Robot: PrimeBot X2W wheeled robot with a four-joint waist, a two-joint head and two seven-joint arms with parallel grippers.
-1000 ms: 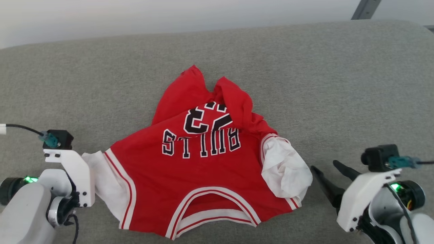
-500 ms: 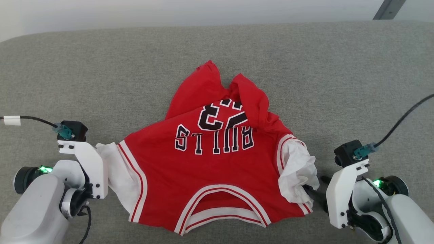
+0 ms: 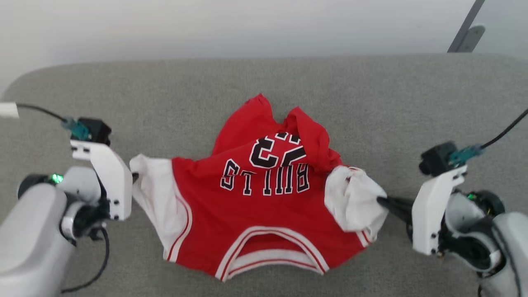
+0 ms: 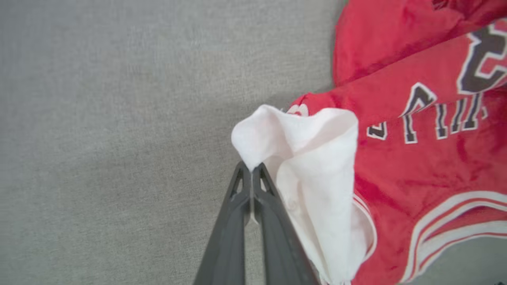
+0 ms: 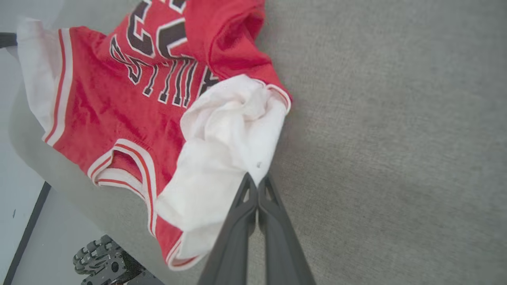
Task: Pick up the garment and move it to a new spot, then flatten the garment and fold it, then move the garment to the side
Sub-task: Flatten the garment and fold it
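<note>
Nearest us, our left gripper (image 4: 252, 174) jaws pinch the left sleeve (image 4: 317, 158) and our right gripper (image 5: 258, 186) jaws pinch the right sleeve (image 5: 225, 138) of the garment (image 3: 264, 206), which lies collar-first on the grey surface (image 3: 371, 103), hem crumpled farthest away.

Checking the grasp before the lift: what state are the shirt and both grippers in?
garment: print side up, not folded, far end rumpled, lying on the grey surface.
left gripper: shut, pinching the edge of a white sleeve.
right gripper: shut, pinching the edge of the other white sleeve.
</note>
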